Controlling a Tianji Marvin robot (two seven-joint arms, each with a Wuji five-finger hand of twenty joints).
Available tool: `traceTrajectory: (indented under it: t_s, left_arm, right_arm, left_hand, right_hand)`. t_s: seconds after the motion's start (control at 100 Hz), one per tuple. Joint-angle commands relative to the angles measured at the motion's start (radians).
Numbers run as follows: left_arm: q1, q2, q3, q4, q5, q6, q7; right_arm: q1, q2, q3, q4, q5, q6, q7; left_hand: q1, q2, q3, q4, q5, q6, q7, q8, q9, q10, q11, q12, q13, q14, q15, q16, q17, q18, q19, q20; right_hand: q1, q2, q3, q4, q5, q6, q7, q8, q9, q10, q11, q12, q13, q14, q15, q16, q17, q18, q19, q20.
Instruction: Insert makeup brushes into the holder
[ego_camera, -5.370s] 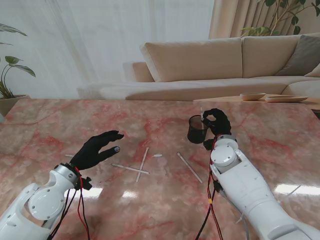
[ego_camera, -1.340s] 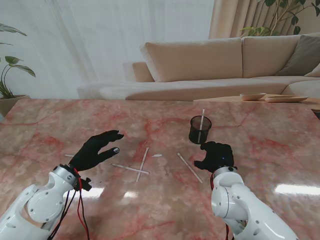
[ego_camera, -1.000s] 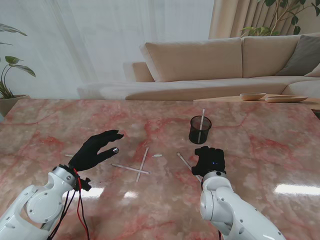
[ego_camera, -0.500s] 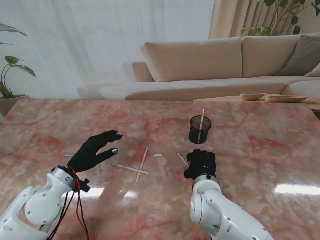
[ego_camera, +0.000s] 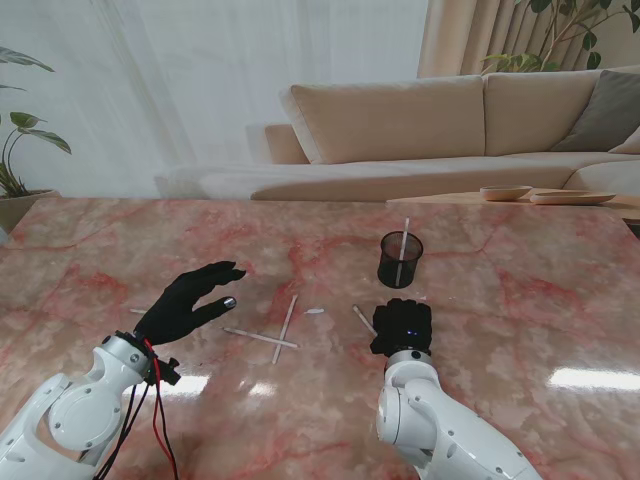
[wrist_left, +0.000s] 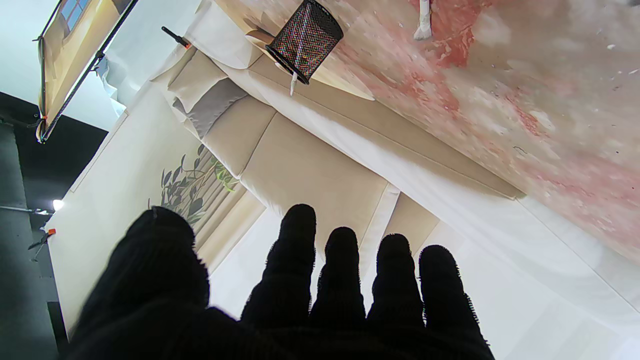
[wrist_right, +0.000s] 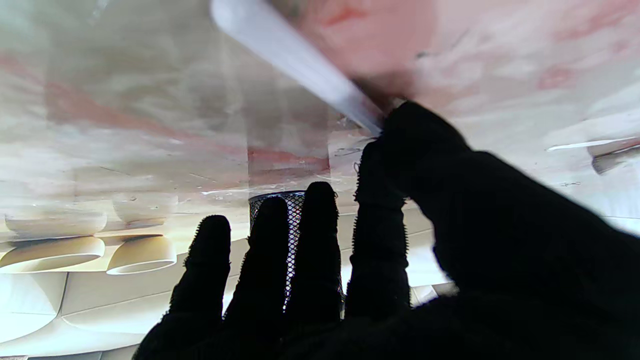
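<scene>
Right hand (ego_camera: 403, 325) lies palm-down on the worktop (ego_camera: 520, 300), thumb and forefinger pinching a white makeup brush (ego_camera: 362, 318) angled diagonally away to the left, while the mesh holder (ego_camera: 400, 259) just beyond stands upright with one brush (ego_camera: 403, 245) inside, and the left hand (ego_camera: 190, 301) hovers open.

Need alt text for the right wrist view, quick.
The right hand, black-gloved, presses its thumb on a white brush lying on the marble table. The fingers point toward the black mesh holder beyond them.
</scene>
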Motion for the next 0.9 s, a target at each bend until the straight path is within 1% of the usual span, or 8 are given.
traceTrajectory:
  t_s: [0.0, 0.11, 0.21, 0.41, 0.48, 0.74, 0.82, 0.89]
  left_arm:
    - [0.007, 0.000, 0.000, -0.003, 0.003, 0.005, -0.001]
    - [0.008, 0.001, -0.002, -0.005, 0.003, 0.006, -0.003]
    - [0.009, 0.001, -0.004, -0.007, 0.004, 0.008, -0.005]
    - [0.012, 0.001, -0.007, -0.009, 0.007, 0.012, -0.007]
    - [0.012, 0.002, -0.008, -0.010, 0.008, 0.014, -0.008]
    - [0.014, 0.003, -0.010, -0.013, 0.010, 0.016, -0.012]
    - [0.014, 0.003, -0.011, -0.013, 0.012, 0.016, -0.012]
    - [0.015, 0.003, -0.012, -0.014, 0.013, 0.017, -0.013]
  right_arm:
    - [-0.004, -0.008, -0.009, 0.031, 0.011, -0.005, 0.012]
    - [0.009, -0.014, -0.018, 0.064, 0.022, -0.022, -0.007]
    - [0.020, -0.014, -0.026, 0.085, 0.024, -0.038, -0.014]
    - [0.023, -0.003, -0.016, 0.086, 0.002, -0.067, -0.008]
    - [0.022, 0.003, -0.009, 0.083, -0.010, -0.082, 0.001]
    - [0.020, 0.015, 0.009, 0.091, -0.043, -0.114, -0.003]
    - [0.018, 0.016, 0.019, 0.090, -0.041, -0.123, -0.003]
    - [0.016, 0.018, 0.021, 0.088, -0.043, -0.126, 0.001]
  left_hand:
    - [0.022, 0.000, -0.027, -0.004, 0.014, -0.029, 0.012, 0.005, -0.023, -0.021, -0.022, -0.010, -0.039, -0.048, -0.036, -0.010, 0.001, -0.025, -0.028, -0.009]
    - [0.022, 0.000, -0.027, -0.004, 0.015, -0.029, 0.013, 0.006, -0.022, -0.021, -0.022, -0.010, -0.038, -0.049, -0.036, -0.010, 0.001, -0.025, -0.029, -0.010]
    - [0.023, 0.000, -0.027, -0.004, 0.016, -0.029, 0.013, 0.006, -0.022, -0.019, -0.022, -0.010, -0.038, -0.049, -0.037, -0.009, 0.001, -0.025, -0.030, -0.010]
    - [0.024, 0.001, -0.027, -0.004, 0.015, -0.028, 0.013, 0.006, -0.021, -0.018, -0.022, -0.010, -0.038, -0.048, -0.037, -0.009, 0.001, -0.025, -0.032, -0.011]
    - [0.024, 0.002, -0.028, -0.004, 0.015, -0.027, 0.012, 0.006, -0.022, -0.017, -0.022, -0.010, -0.038, -0.047, -0.037, -0.009, 0.001, -0.025, -0.032, -0.011]
    - [0.025, 0.002, -0.029, -0.004, 0.015, -0.027, 0.012, 0.006, -0.021, -0.016, -0.022, -0.010, -0.038, -0.047, -0.036, -0.009, 0.001, -0.024, -0.036, -0.013]
    - [0.024, 0.003, -0.030, -0.004, 0.016, -0.028, 0.013, 0.006, -0.020, -0.017, -0.022, -0.010, -0.038, -0.047, -0.035, -0.009, 0.001, -0.024, -0.037, -0.014]
    - [0.024, 0.002, -0.030, -0.004, 0.016, -0.027, 0.012, 0.006, -0.020, -0.017, -0.022, -0.010, -0.037, -0.046, -0.035, -0.009, 0.001, -0.024, -0.037, -0.014]
  right_hand:
    - [0.053, -0.023, 0.000, -0.035, 0.109, -0.061, 0.049, -0.020, 0.021, -0.023, 0.008, 0.002, 0.028, -0.022, 0.010, 0.007, 0.006, -0.005, 0.024, -0.019]
    - [0.071, -0.030, -0.002, -0.030, 0.150, -0.084, 0.061, -0.022, 0.056, -0.032, 0.010, 0.001, 0.047, -0.026, 0.017, 0.008, 0.015, -0.004, 0.035, -0.017]
    - [0.121, -0.060, 0.073, -0.020, 0.191, -0.104, 0.075, -0.038, 0.093, -0.041, 0.010, 0.003, 0.064, -0.033, 0.027, 0.009, 0.024, -0.007, 0.053, -0.021]
    - [0.194, 0.009, 0.124, 0.001, 0.253, -0.087, 0.012, -0.007, 0.124, -0.054, 0.015, 0.010, 0.086, -0.043, 0.045, 0.012, 0.036, -0.010, 0.082, -0.033]
    - [0.213, 0.035, 0.134, 0.028, 0.277, -0.076, -0.033, 0.030, 0.137, -0.058, 0.015, 0.012, 0.090, -0.045, 0.047, 0.012, 0.036, -0.012, 0.092, -0.040]
    - [0.220, 0.061, 0.168, 0.086, 0.286, -0.068, -0.097, 0.070, 0.153, -0.066, 0.013, 0.015, 0.107, -0.048, 0.053, 0.012, 0.046, -0.010, 0.110, -0.050]
    - [0.214, 0.043, 0.150, 0.075, 0.271, -0.071, -0.109, 0.071, 0.150, -0.064, 0.011, 0.015, 0.104, -0.049, 0.053, 0.012, 0.044, -0.011, 0.111, -0.052]
    - [0.202, 0.016, 0.143, 0.040, 0.258, -0.079, -0.105, 0.064, 0.148, -0.064, 0.007, 0.014, 0.102, -0.048, 0.053, 0.013, 0.043, -0.010, 0.113, -0.055]
